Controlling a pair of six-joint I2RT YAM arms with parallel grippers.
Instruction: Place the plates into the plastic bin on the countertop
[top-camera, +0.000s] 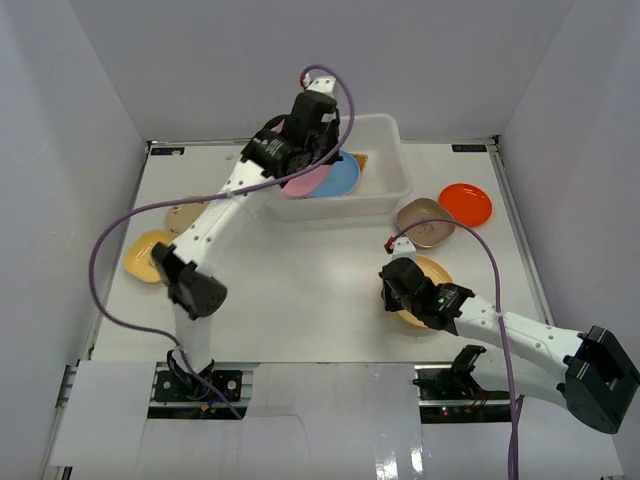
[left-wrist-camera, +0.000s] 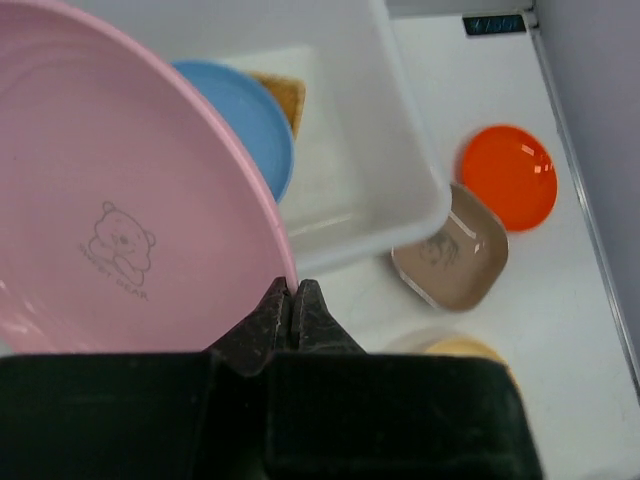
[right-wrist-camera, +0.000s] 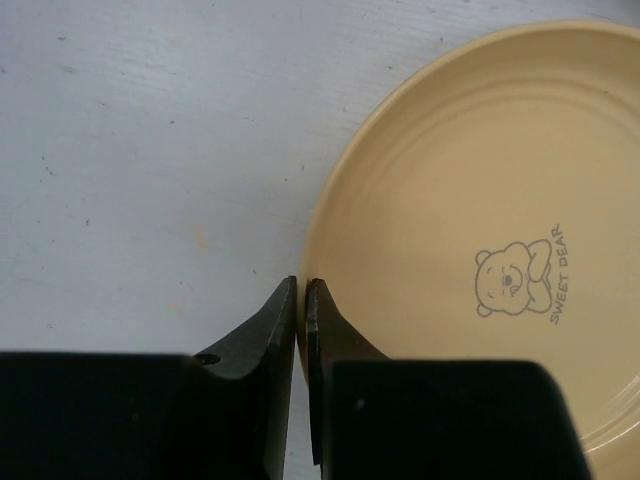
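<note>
Nearest the lens in the right wrist view, our right gripper (right-wrist-camera: 302, 285) has its two black fingers pressed to a hairline slit. The rim of the cream plate (right-wrist-camera: 480, 200) runs into that slit, so we pinch the plate at its left edge while it lies flat on the countertop (right-wrist-camera: 150, 130). One small bear drawing (right-wrist-camera: 512, 280) shows on its face. In the left wrist view our left gripper (left-wrist-camera: 293, 290) is likewise clamped tight, on the rim of the pink plate (left-wrist-camera: 120, 180). That plate fills the upper left of the frame, tilted above the plastic bin (left-wrist-camera: 420, 170). We count eight pieces in all. Two lie inside the bin: one blue plate (left-wrist-camera: 245, 120) and, beyond it, one wicker tray (left-wrist-camera: 285, 95). Two sit on the countertop right of the bin, just beside each other: one orange plate (left-wrist-camera: 507, 175) and one beige dish (left-wrist-camera: 455, 255) with rounded corners. Seen from above, two more lie at the left of the frame: one yellow plate (top-camera: 145, 255) and one tan plate (top-camera: 183, 216), partly hidden by the left arm (top-camera: 215, 225). The last two are those we grip.
</note>
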